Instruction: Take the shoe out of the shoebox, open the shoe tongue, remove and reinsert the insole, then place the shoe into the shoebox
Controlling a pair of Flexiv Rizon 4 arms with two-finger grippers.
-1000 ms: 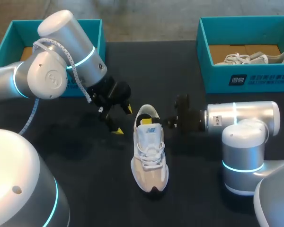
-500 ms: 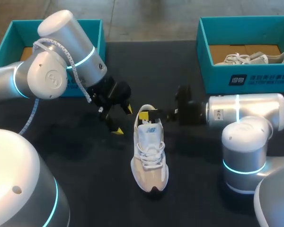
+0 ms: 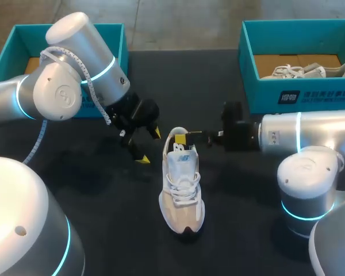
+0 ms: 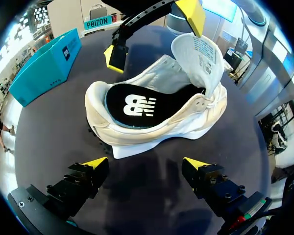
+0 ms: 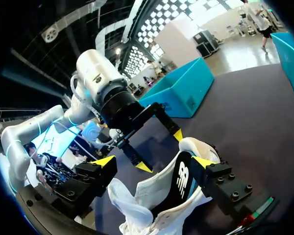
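Note:
A white and beige shoe (image 3: 182,190) lies on the dark table, toe toward the front edge. Its tongue (image 4: 198,49) stands lifted, and the black insole (image 4: 137,105) lies inside. My right gripper (image 3: 187,137) is open at the shoe's heel end, with the shoe (image 5: 159,198) below and between its spread fingers and nothing gripped. My left gripper (image 3: 144,146) is open just left of the heel, facing the shoe's side (image 4: 157,117) without touching it. In the left wrist view the right gripper's fingertips (image 4: 115,56) show beyond the shoe.
A teal shoebox (image 3: 20,40) stands at the back left behind my left arm. A second teal shoebox (image 3: 299,92) at the back right holds another pale shoe (image 3: 305,72). Dark table surface surrounds the shoe.
My right gripper has opened and risen a little, still at the shoe's heel opening. The left arm and the shoe have not moved.

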